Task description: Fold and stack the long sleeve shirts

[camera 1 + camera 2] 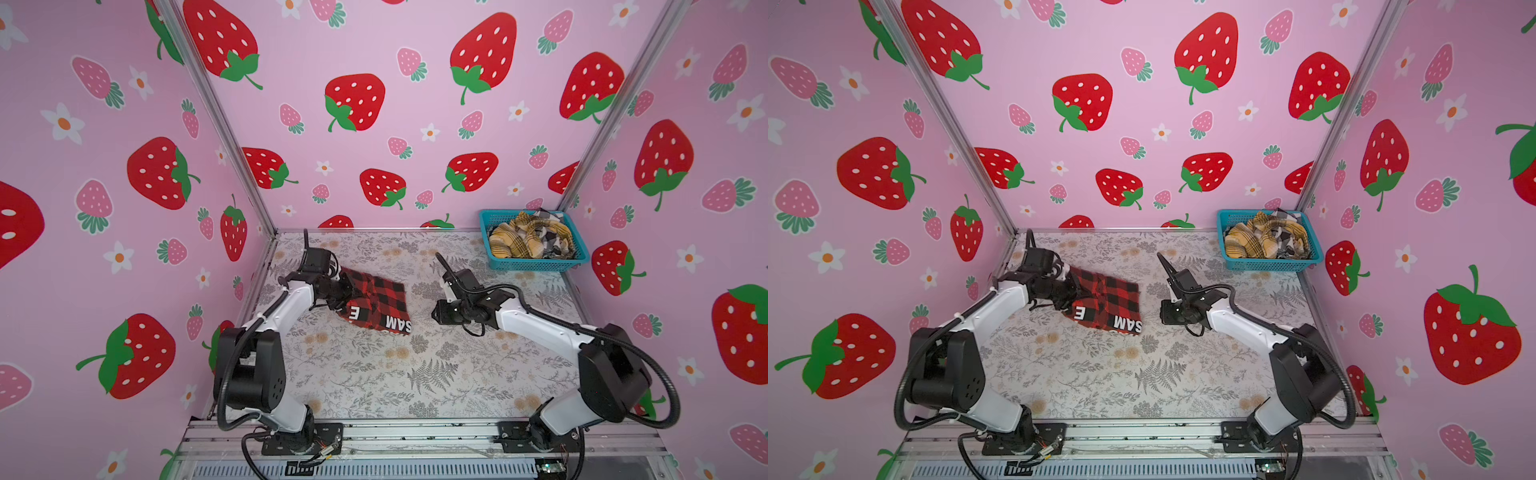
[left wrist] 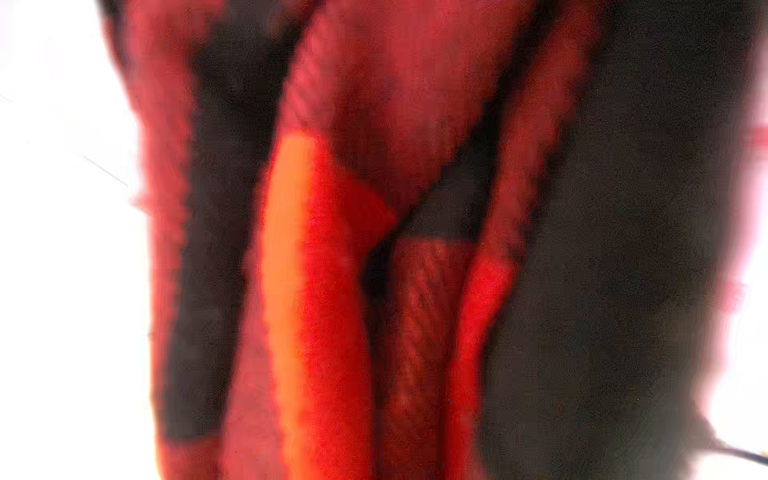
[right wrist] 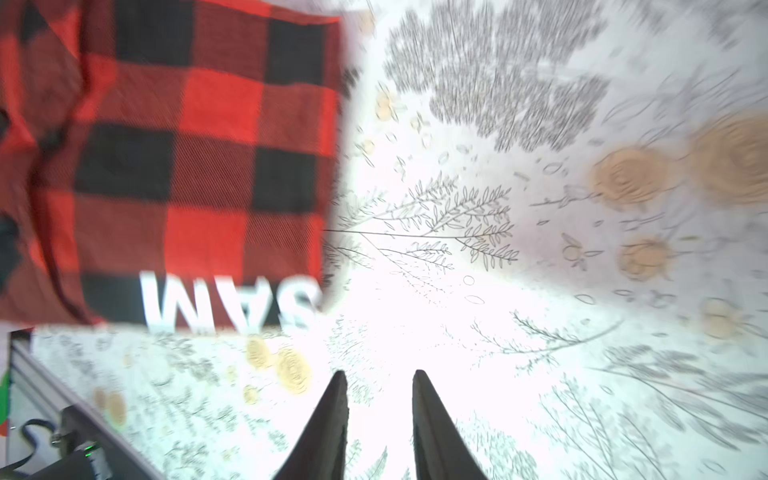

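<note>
The right fingers (image 3: 334, 424) are standing partly apart, gripping nothing. The left fingers (image 1: 348, 291) are at the nine o'clock edge of the red-and-black shirt (image 1: 382, 299), grip untellable. It is part-folded at ten o'clock over the surface (image 1: 415, 374). The yellow plaid shirt (image 1: 519, 243) and the black-and-white shirt (image 1: 550, 237) are waiting crumpled in the basket (image 1: 536, 264) at two o'clock.

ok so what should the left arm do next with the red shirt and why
Probably make sure of a grip on the left edge of the red-and-black shirt, then carry it across over the rest. The left gripper is at that edge, but whether it has hold can't be told, its wrist view filled with bunched cloth, jaws hidden. The right gripper is open, empty, off the shirt.
</note>
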